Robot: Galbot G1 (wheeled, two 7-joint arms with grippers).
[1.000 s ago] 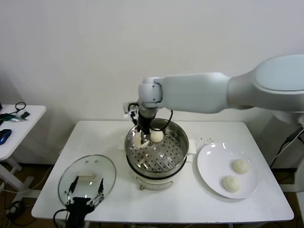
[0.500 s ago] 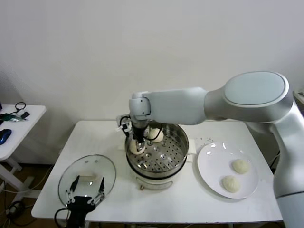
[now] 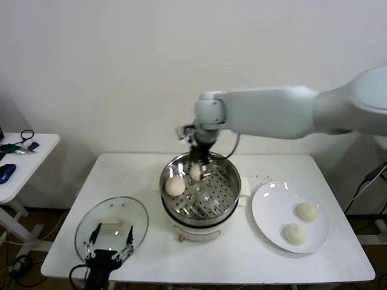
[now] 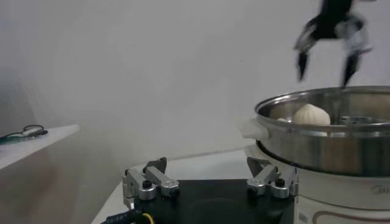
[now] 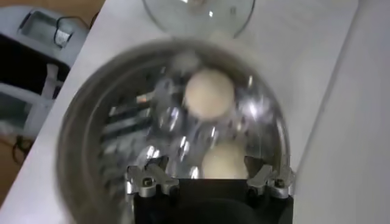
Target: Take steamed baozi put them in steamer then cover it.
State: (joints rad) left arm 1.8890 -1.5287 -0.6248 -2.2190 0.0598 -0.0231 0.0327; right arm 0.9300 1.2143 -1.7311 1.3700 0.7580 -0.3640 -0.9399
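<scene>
Above, right gripper, jaws released, over round shiny stainless-steel steamer holding two cream-white domed baozi; left gripper, jaws released, beside it at clear glass cover; two baozi on flat white plate beside steamer

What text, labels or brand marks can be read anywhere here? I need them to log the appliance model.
None can be read.
Pot base: faint marks at its lower front in the left wrist view, too blurred to read.
Steamer, lid, plate, baozi: no lettering visible.
</scene>
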